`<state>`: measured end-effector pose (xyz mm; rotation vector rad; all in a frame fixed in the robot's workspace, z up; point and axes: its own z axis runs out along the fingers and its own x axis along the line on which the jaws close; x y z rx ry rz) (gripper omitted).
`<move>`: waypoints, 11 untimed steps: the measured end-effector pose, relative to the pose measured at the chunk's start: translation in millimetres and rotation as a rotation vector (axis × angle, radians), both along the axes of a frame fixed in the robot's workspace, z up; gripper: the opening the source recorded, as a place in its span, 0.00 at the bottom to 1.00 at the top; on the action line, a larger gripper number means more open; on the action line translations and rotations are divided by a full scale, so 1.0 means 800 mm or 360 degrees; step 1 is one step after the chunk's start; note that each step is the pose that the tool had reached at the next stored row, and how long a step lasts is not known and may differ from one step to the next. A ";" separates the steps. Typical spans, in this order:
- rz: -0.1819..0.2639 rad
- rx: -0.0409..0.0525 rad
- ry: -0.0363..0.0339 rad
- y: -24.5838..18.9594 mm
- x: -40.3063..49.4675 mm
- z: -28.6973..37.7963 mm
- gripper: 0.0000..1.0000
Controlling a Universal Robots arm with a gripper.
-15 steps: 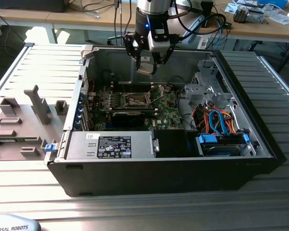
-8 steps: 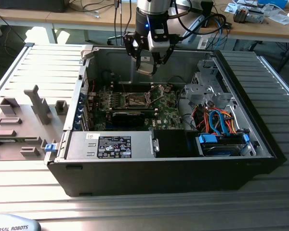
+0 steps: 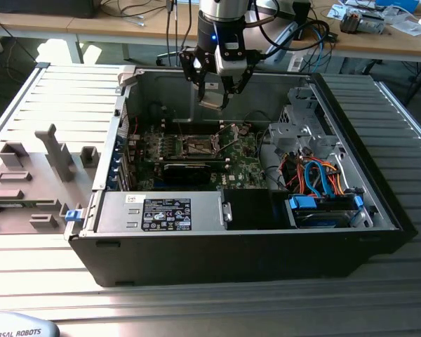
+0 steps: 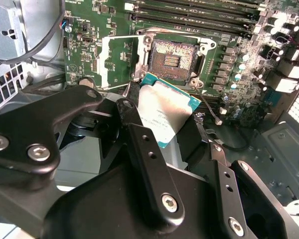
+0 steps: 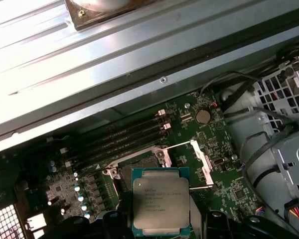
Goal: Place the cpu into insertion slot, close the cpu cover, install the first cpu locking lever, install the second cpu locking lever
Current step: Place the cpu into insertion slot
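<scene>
The cpu point(image 4: 162, 112), a flat square chip with a silver-grey top and a teal edge, is clamped in my gripper point(image 4: 162, 118), which is shut on it from two sides. In the exterior view my gripper point(image 3: 214, 97) hangs inside the open computer case, above the board and slightly behind the insertion slot point(image 3: 198, 145). The insertion slot point(image 4: 172, 57) lies open with its contact field bare. The cpu cover point(image 4: 114, 62) is swung open beside it. In the first wrist view the cpu point(image 5: 161, 204) hides part of the insertion slot point(image 5: 139, 167), with the cpu cover point(image 5: 202, 162) raised next to it.
A labelled power supply box point(image 3: 165, 213) fills the case's front. A metal drive cage point(image 3: 302, 126) and coloured cables point(image 3: 316, 175) sit at the exterior view's right. Memory slots point(image 5: 129, 132) run along the socket. A grey fixture tray point(image 3: 35, 175) lies outside the case.
</scene>
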<state>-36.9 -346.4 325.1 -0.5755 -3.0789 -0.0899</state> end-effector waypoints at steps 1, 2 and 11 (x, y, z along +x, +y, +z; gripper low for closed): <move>-0.0002 0.0000 0.0000 0.0000 0.000 0.0000 0.54; -0.0004 0.0000 0.0000 0.0000 0.000 0.0000 0.54; -0.0019 0.0000 0.0000 0.0000 0.000 0.0000 0.54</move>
